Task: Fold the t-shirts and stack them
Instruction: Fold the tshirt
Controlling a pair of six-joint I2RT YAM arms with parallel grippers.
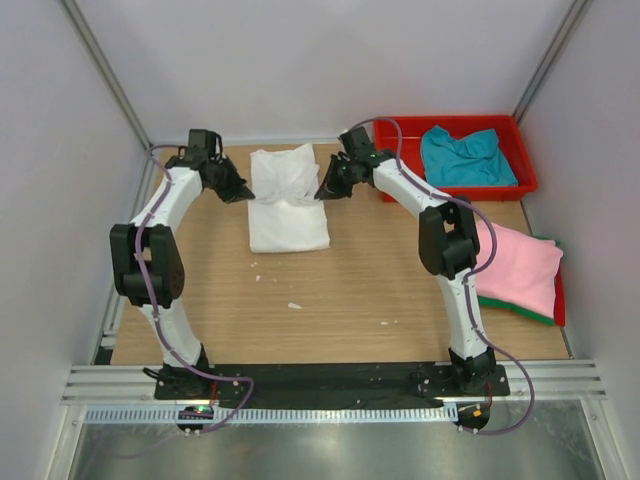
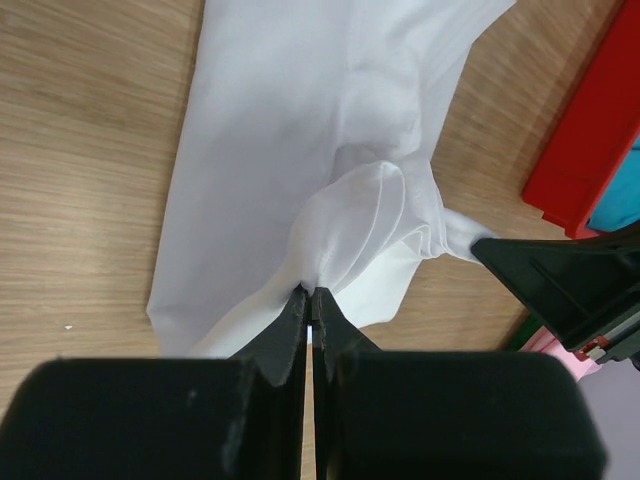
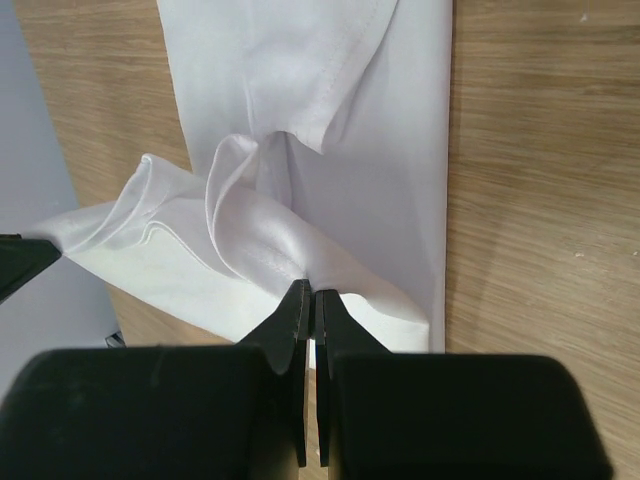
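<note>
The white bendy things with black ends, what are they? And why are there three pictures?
They are two robot arms bolted to a wooden table. The big picture looks down from above. The other two come from little cameras on each wrist, looking past its pinching tool. The left tool and the right tool are both shut on a white t-shirt, each pinching a bunched fold of it. A teal t-shirt lies in a red tray. A pink t-shirt sits on a green t-shirt at the right.
</note>
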